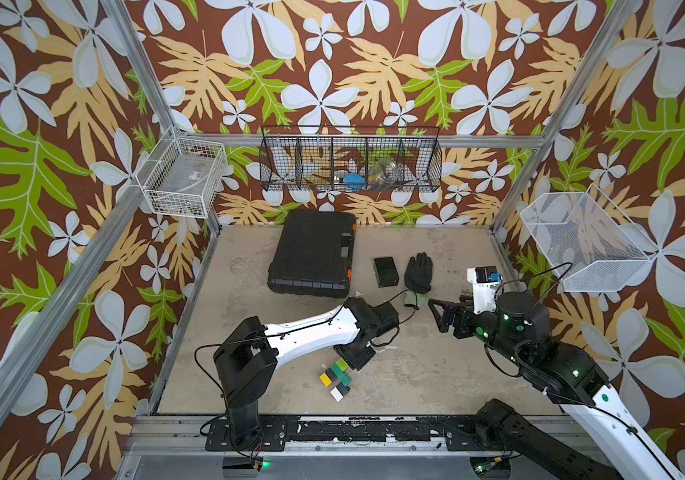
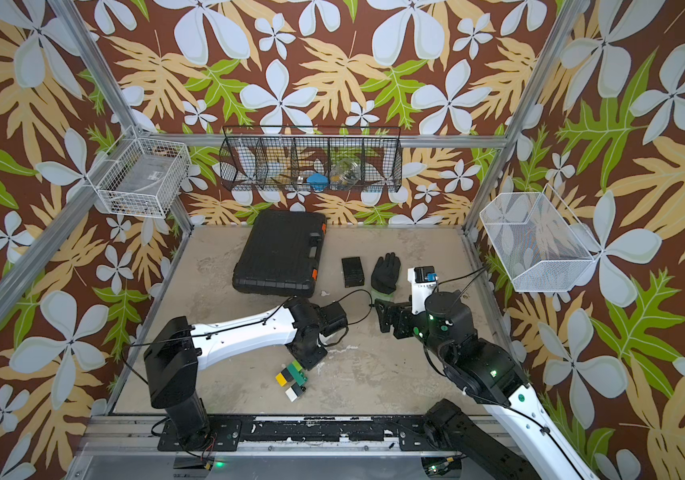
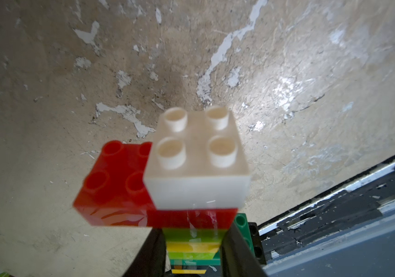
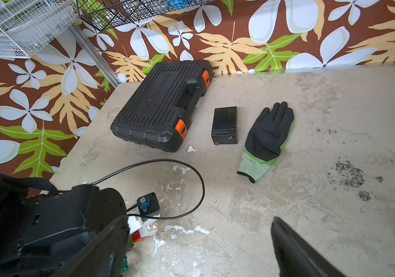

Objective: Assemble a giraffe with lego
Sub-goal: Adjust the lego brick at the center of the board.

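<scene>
The giraffe (image 1: 341,372) looks fully built and sits in the left gripper (image 3: 191,239), whose fingers (image 3: 236,261) pinch the lime-and-yellow neck just below the head. In the left wrist view the head's red brick (image 3: 117,189) and white brick (image 3: 196,163) stand out past the fingertips, studs showing; in both top views the dark green body, the yellow-black leg (image 1: 327,378) and the white-black leg (image 1: 338,392) stick out from under the wrist toward the front edge of the table (image 1: 415,374). The figure's long axis therefore runs slantwise, feet at the front and head toward the table's middle, steeply tipped rather than standing; whether the feet touch the table I cannot tell. The right gripper (image 1: 437,315) hovers with jaws spread wide and empty, well apart from the figure, near the glove (image 1: 418,272) and the small black box (image 1: 386,271). What seems to remain is swinging the feet under the neck and setting it upright; the left arm is the nearer, the right would have to come across to steady the body.
</scene>
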Controlling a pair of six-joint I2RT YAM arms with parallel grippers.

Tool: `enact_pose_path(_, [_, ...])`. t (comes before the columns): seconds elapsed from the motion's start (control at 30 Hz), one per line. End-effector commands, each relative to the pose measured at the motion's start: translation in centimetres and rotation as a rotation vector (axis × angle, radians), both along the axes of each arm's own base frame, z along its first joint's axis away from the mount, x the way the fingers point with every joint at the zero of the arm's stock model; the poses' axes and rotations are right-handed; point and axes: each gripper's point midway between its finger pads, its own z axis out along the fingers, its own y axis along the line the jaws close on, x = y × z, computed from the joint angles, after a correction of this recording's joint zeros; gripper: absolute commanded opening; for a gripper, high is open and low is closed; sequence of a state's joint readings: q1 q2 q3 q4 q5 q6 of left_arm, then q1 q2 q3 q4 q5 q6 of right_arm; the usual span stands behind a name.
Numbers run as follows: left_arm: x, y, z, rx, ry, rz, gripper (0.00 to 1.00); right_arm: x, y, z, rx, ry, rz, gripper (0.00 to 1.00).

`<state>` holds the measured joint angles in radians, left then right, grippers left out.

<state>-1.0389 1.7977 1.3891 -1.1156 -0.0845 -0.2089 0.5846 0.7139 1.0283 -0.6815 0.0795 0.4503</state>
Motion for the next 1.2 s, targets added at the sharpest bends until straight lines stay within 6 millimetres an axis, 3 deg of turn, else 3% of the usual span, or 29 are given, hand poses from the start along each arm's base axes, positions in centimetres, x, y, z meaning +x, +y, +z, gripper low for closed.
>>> enact_pose_path(0.0, [-0.5,0.4,-0.3,0.027,0.035,0.018,0.2,0.1,-0.1,0.9,-0.018,-0.045,0.012,0.95])
enact_pose_path(0.37, [-0.9,1.0,-3.4,0.101,0.101,0.025,0.21,0.1,-0.7,2.4,-0.071,-0.109,0.02,0.97])
enact_pose_path(0.5, [-0.9,1.1,-4.1,0.111,0.123,0.031,0.25,0.2,-0.8,3.1,-0.096,-0.137,0.033,0.97])
enact_pose_path(0.57, [-0.9,1.2,-4.3,0.115,0.127,0.035,0.33,0.3,-1.0,3.5,-0.117,-0.154,0.032,0.97])
enact_pose_path(0.7, [0.0,0.9,-4.1,0.105,0.117,0.059,0.62,0.4,-1.7,4.6,-0.17,-0.198,0.017,0.98])
enact_pose_path(0.8, [0.5,0.5,-3.9,0.108,0.108,0.065,0.75,0.6,-1.8,5.2,-0.205,-0.222,0.023,0.98])
enact_pose_path(0.87, [0.6,0.2,-3.8,0.11,0.11,0.073,0.79,0.7,-1.6,5.2,-0.216,-0.224,0.036,0.98])
enact_pose_path(1.03, [1.3,-1.0,-1.4,0.069,0.069,0.109,0.81,0.4,-0.9,4.8,-0.189,-0.205,0.072,0.99])
enact_pose_path(1.17, [2.5,-1.5,2.9,-0.014,-0.042,0.155,0.87,0.2,-0.7,4.5,-0.171,-0.162,0.078,1.0])
